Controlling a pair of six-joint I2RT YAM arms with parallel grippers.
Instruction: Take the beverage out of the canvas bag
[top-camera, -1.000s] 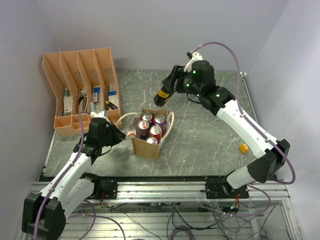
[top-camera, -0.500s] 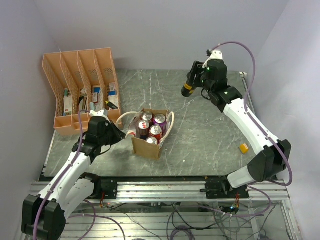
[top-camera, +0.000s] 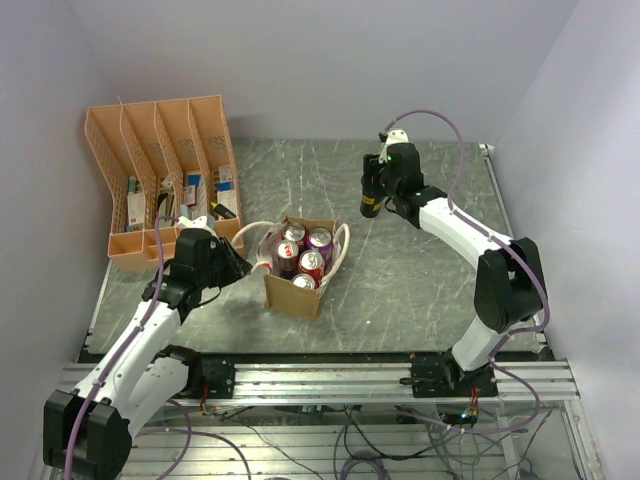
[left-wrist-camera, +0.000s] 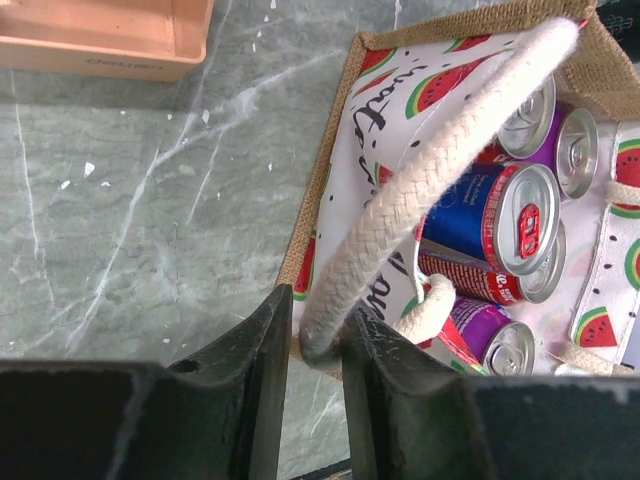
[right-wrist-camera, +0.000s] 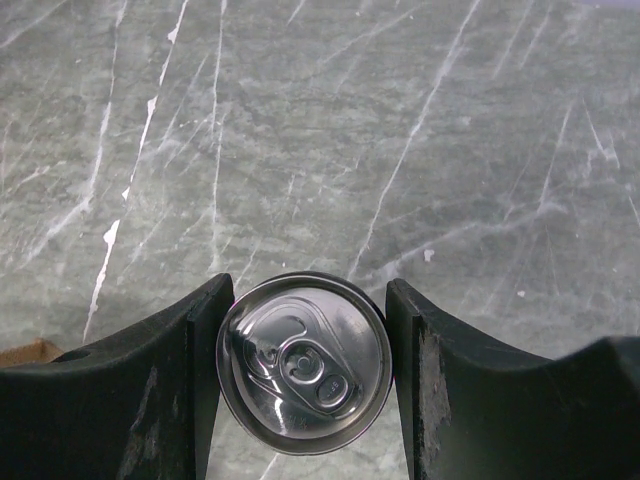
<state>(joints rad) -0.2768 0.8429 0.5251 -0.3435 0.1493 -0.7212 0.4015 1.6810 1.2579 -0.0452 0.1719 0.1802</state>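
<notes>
Seen from above, the right gripper (top-camera: 369, 198) holds a dark can (top-camera: 370, 207) upright over the table (top-camera: 420, 270), behind and to the right of the canvas bag (top-camera: 298, 292), where five cans (top-camera: 300, 255) remain. Only its wrist camera shows the jaws clamped on either side of the silver lid, and only the left wrist view shows the left gripper (left-wrist-camera: 318, 325) with jaws slightly apart around the bag's rope handle (left-wrist-camera: 420, 180). A second ago the can hung nearer the bag and higher; I can't tell whether the left jaws pinch the rope or whether the can touches the table.
</notes>
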